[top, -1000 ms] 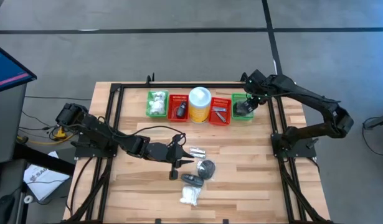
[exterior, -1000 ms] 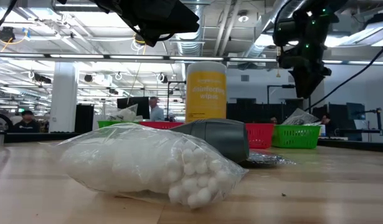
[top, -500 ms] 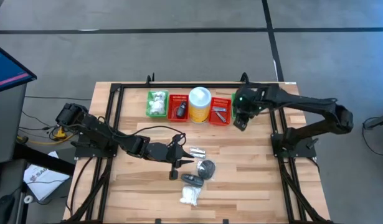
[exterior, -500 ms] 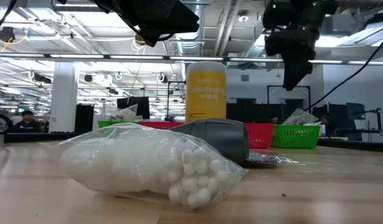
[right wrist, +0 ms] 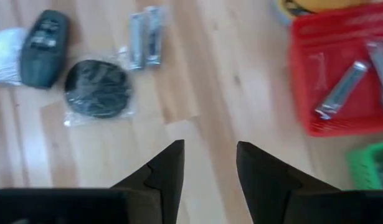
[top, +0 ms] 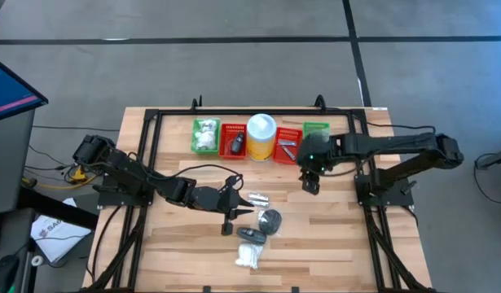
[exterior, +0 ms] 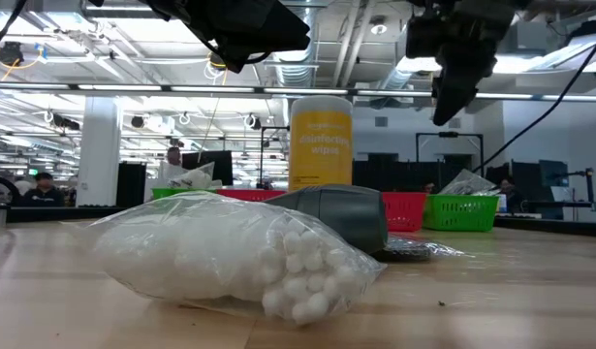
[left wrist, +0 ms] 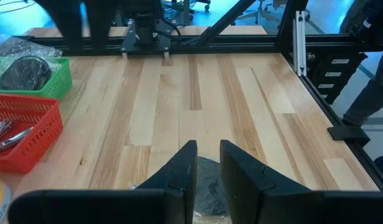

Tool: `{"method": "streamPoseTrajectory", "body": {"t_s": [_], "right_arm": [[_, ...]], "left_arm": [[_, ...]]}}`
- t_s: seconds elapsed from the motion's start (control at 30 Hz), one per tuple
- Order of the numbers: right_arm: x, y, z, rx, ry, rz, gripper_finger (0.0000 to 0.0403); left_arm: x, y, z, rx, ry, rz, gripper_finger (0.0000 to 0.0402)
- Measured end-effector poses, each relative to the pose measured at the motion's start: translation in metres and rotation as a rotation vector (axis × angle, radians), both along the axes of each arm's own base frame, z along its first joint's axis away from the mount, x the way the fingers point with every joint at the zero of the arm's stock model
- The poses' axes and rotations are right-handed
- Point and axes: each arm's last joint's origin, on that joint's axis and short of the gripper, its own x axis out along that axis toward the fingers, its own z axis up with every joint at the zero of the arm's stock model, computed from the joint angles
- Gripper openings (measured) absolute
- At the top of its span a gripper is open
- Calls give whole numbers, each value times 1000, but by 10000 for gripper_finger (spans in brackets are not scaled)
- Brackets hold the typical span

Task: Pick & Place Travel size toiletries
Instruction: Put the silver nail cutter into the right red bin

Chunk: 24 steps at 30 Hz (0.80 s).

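Observation:
The travel size toiletries lie loose mid-table: silvery clippers in a clear wrapper [top: 258, 198], a dark disc in a wrapper [top: 270, 218], a small black piece [top: 252, 234] and a bag of white fluffy balls [top: 248, 256]. My left gripper [top: 238, 203] hovers just left of the clippers, its fingers [left wrist: 179, 174] a narrow gap apart, empty. My right gripper [top: 309, 181] hangs open and empty above the table, right of the items and in front of the far baskets. In the right wrist view the disc [right wrist: 98, 87] and clippers [right wrist: 144, 43] lie beyond its fingers [right wrist: 169, 168].
Along the far edge stand a green basket [top: 195, 137] with white bundles, a red basket [top: 224, 142], a yellow canister with a white lid [top: 261, 134], a red basket [top: 283, 156] holding clippers and a green basket [top: 317, 128]. A black frame [top: 148, 163] borders the table.
My right gripper has swung from above the far right green basket toward the table's near edge and a little left, and has turned. It now hangs over bare wood in front of the baskets. Nothing on the table has moved.

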Motion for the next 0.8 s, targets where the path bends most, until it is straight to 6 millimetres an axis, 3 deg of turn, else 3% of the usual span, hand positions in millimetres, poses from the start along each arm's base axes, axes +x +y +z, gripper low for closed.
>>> {"method": "streamPoseTrajectory", "body": {"t_s": [0.4, 0.57, 0.8], "right_arm": [[11, 52, -16, 36, -179, 159, 133], [15, 63, -27, -22, -228, 157, 126], [39, 74, -59, -49, -209, 164, 119]], "left_arm": [[0, 0, 0, 0, 0, -1, 60], [0, 0, 0, 0, 0, 0, 60], [0, 0, 0, 0, 0, 0, 60]]}}
